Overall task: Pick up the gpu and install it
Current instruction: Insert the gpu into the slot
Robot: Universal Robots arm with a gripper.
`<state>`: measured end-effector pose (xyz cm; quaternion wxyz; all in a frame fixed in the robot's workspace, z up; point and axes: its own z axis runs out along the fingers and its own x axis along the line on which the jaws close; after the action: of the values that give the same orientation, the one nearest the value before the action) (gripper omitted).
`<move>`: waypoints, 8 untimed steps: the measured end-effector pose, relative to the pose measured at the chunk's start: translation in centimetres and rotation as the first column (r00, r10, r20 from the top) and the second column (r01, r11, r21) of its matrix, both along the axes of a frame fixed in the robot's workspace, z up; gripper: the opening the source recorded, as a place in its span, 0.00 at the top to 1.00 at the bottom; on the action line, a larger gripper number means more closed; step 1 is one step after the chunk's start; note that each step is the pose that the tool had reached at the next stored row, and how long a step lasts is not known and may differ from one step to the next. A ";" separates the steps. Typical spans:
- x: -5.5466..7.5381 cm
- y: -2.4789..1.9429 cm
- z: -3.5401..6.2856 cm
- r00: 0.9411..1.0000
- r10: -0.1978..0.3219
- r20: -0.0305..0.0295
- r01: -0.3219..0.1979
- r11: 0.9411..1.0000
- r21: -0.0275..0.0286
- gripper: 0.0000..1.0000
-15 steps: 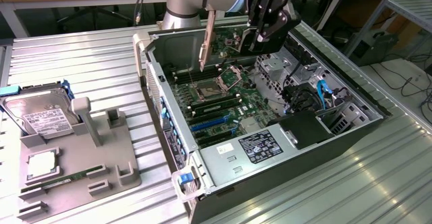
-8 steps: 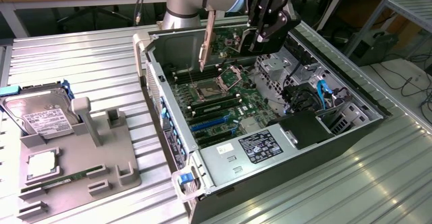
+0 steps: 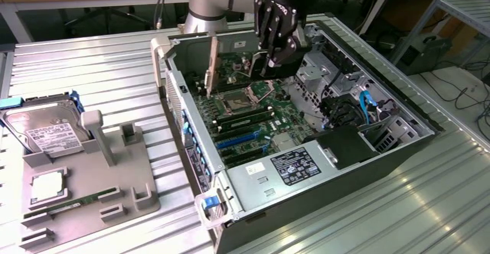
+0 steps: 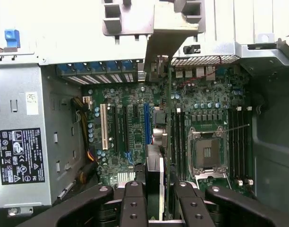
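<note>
The gpu [image 3: 233, 65] is a green card with a silver bracket on one end. It hangs upright on its edge inside the open computer case [image 3: 398, 145], above the large green motherboard [image 3: 256, 119]. My gripper [image 3: 265, 70] is shut on the card's top edge. In the wrist view the gpu [image 4: 156, 168] appears edge-on between my black fingers [image 4: 135, 203], and my gripper [image 4: 161, 205] is closed around it. Its bracket [image 4: 165, 42] reaches toward the case's rear slot openings. The card hovers over the motherboard [image 4: 130, 127], between a blue expansion slot [image 4: 146, 127] and the processor socket [image 4: 208, 151].
A power supply [image 3: 295, 165] fills the near end of the case, and drive bays with blue cables [image 3: 368, 108] line the exterior view's right side. On the exterior view's left, a grey fixture [image 3: 84, 196] holds a hard drive [image 3: 46, 131], a processor [image 3: 47, 185] and a memory stick [image 3: 73, 204].
</note>
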<state>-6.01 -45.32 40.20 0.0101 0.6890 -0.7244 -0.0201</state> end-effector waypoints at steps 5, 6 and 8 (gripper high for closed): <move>-0.2 0.03 -3.55 1.000 0.000 0.000 0.000 1.000 -0.001 0.73; -0.2 0.03 -3.61 1.000 0.000 0.000 0.000 1.000 -0.004 0.73; -0.2 0.03 -3.75 1.000 0.000 0.000 0.000 1.000 -0.009 0.73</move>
<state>-6.24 -45.29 36.45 0.0133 0.6890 -0.7245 -0.0169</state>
